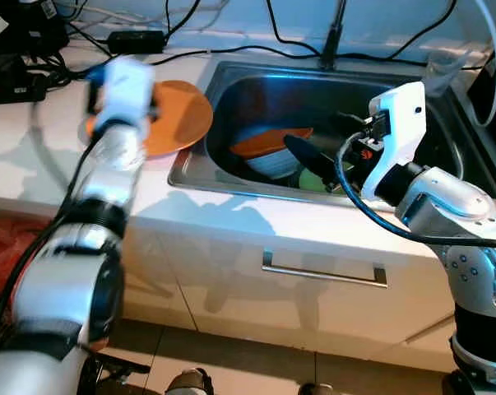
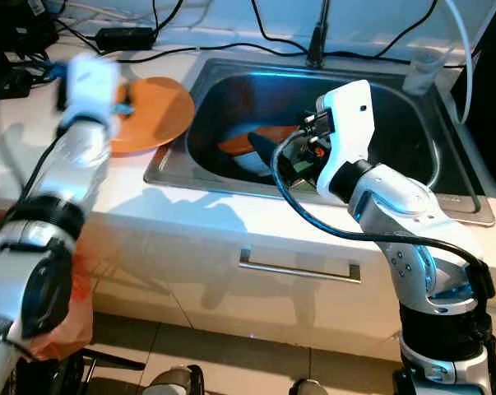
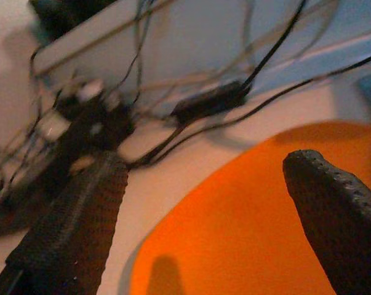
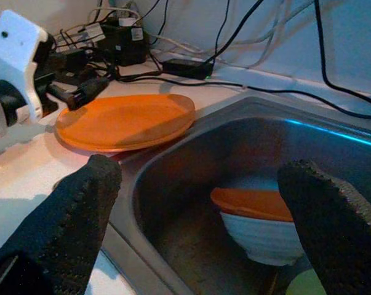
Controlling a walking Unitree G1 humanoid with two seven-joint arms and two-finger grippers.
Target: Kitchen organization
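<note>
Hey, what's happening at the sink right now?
A humanoid robot stands at a kitchen counter with both arms out. Its left tool is open and hovers over an orange plate on the counter beside the sink, holding nothing. Its right tool is open too and reaches over the sink, where a white bowl sits with a second orange plate resting on top and something green next to it. Nothing is gripped yet.
</note>
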